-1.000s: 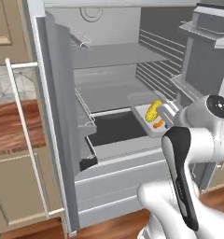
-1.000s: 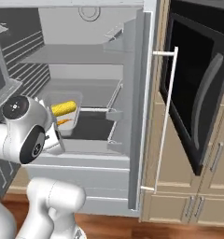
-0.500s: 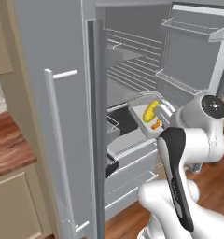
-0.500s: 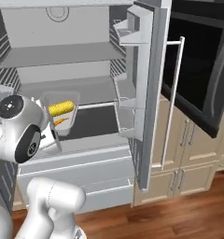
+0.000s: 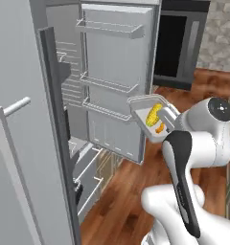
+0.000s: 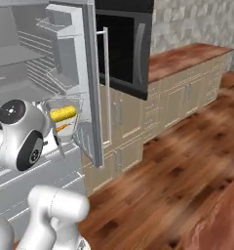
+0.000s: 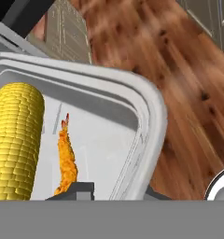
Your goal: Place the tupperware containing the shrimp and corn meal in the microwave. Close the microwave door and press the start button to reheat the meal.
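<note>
Now, step: carry to the microwave.
Hand: pinching the tupperware rim.
Tupperware: aloft beside the open fridge door.
Advice: keep level; corn could roll.

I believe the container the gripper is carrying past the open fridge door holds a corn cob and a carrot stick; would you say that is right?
Not quite. The container in the gripper holds a corn cob and a small orange shrimp, not a carrot stick; the hand view shows its tail and curved body. The rest stands: it is being carried past the open fridge door.
</note>
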Controlling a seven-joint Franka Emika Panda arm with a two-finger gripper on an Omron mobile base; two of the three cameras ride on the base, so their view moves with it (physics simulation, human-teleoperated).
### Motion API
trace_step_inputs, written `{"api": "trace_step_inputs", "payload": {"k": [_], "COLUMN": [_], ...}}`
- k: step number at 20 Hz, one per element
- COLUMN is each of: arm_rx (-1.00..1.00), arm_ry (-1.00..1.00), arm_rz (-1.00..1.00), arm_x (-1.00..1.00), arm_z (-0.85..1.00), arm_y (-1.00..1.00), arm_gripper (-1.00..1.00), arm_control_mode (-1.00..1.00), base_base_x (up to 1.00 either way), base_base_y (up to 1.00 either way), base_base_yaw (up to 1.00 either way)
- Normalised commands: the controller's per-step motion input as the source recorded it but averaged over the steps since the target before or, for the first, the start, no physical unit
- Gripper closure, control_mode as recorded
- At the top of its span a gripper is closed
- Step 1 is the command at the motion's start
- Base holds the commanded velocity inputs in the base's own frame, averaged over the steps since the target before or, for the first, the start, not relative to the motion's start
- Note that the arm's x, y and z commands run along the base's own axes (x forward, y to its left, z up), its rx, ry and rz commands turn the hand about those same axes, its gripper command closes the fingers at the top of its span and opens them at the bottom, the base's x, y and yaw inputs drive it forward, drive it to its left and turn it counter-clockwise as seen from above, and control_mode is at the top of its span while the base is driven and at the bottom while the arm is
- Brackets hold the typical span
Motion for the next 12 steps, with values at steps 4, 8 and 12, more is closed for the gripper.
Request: {"api": "trace_step_inputs", "payload": {"k": [4, 8, 12], "arm_rx": [0.00, 0.00, 0.00], "arm_ry": [0.00, 0.00, 0.00], "arm_rz": [0.00, 0.00, 0.00], "arm_x": [0.00, 0.00, 0.00], "arm_z": [0.00, 0.00, 0.00], "arm_y": [0.00, 0.00, 0.00], "arm_gripper": [1.00, 1.00, 1.00], "arm_control_mode": [1.00, 1.00, 1.00], "base_base_x": [-0.20, 0.16, 0.81], "base_base_y": [0.01, 0.00, 0.21], "base_base_yaw": [-0.87, -0.79, -0.43]}}
